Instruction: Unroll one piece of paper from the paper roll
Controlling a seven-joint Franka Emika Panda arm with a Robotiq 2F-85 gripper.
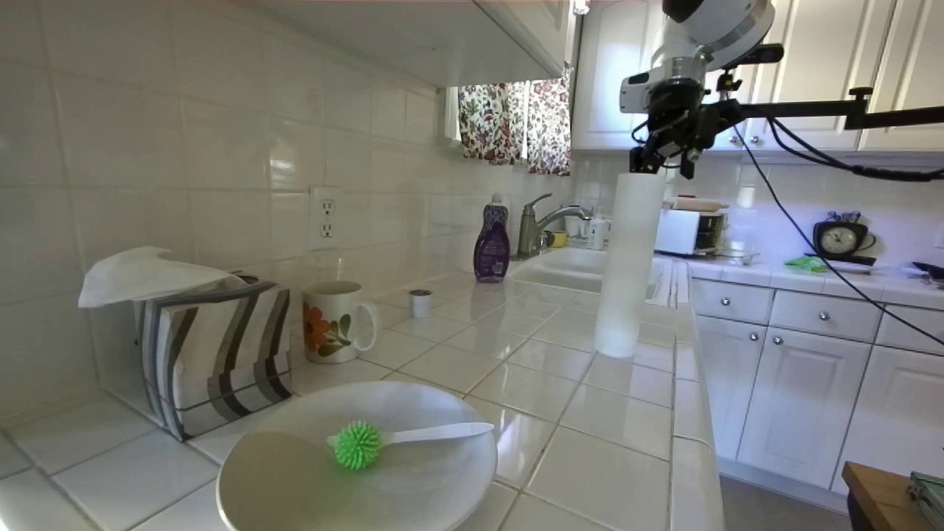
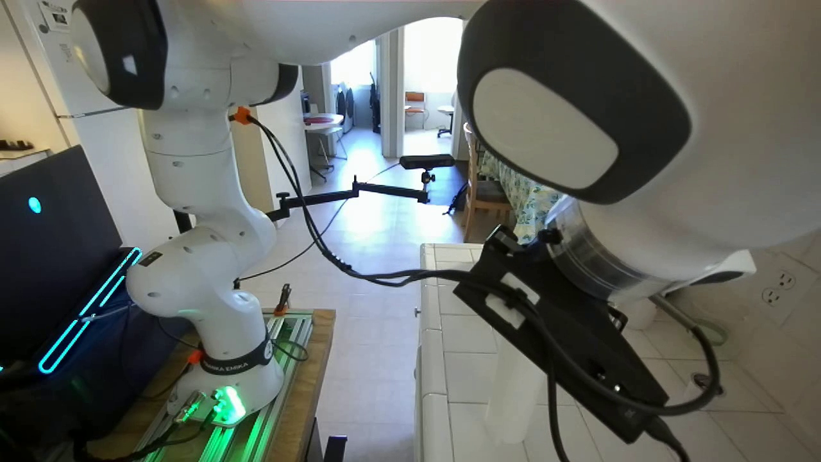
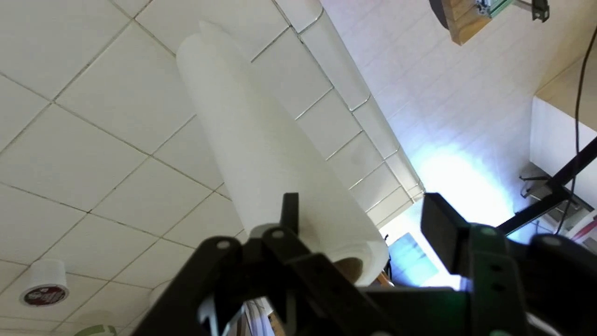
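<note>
Apparently only at the beginning, with nothing clearly unrolled.
Can see the paper roll point(image 1: 630, 273) upright near the outer edge of the counter point(image 1: 612, 457), the gripper point(image 3: 363, 203) at its top with jaws wide apart, and perhaps a loose paper corner point(image 3: 210, 33) at the foot; must yet grip and unroll.

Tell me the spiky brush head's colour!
Bright green; the spiky head shows best in an exterior view.

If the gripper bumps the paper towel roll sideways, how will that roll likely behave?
The paper towel roll would probably tip easily: tall, narrow, standing on end. Its hollow core suggests low weight for its size. The glossy tiled countertop might let it slide.
</note>
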